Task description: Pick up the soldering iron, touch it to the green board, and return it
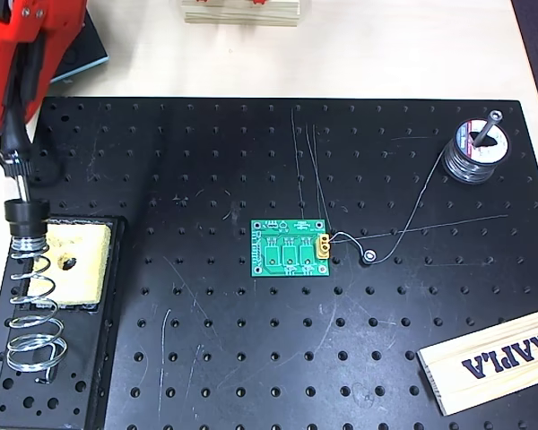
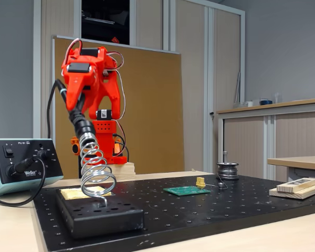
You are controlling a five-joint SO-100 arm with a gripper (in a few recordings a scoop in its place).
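Red gripper [image 1: 18, 85] is clamped on the upper handle of the soldering iron [image 1: 20, 175], above the left edge of the black perforated breadboard plate [image 1: 251, 358]. Iron hangs tip-down, lined up with the collar at the mouth of the coiled-spring holder [image 1: 31, 300]. Judgement: the tip is either just entering or just leaving the coil. The fixed view [image 2: 83, 126] shows the handle slanted on the same axis as the spring, so the grip angle is probably chosen to match the holder's tilt and let the iron slide without snagging the wire turns. Exact finger contact is hard to read from overhead, the arm body covering it, but the iron's tip is still inside the holder's collar.

Holder base [image 1: 99, 358] sits at the plate's front-left corner, with the yellow sponge [image 1: 81, 264] just beside the coil.

Green board [image 1: 291, 249] lies flat near the plate's centre, well apart from the iron, yellow connector on its right edge. A thin solder strand runs from near that connector to the solder spool [image 1: 473, 152] at the back-right corner, presumably staged so the board stays reachable with open approach from the left.

Wooden block [image 1: 498, 358] lies at the front-right edge, out of the path.
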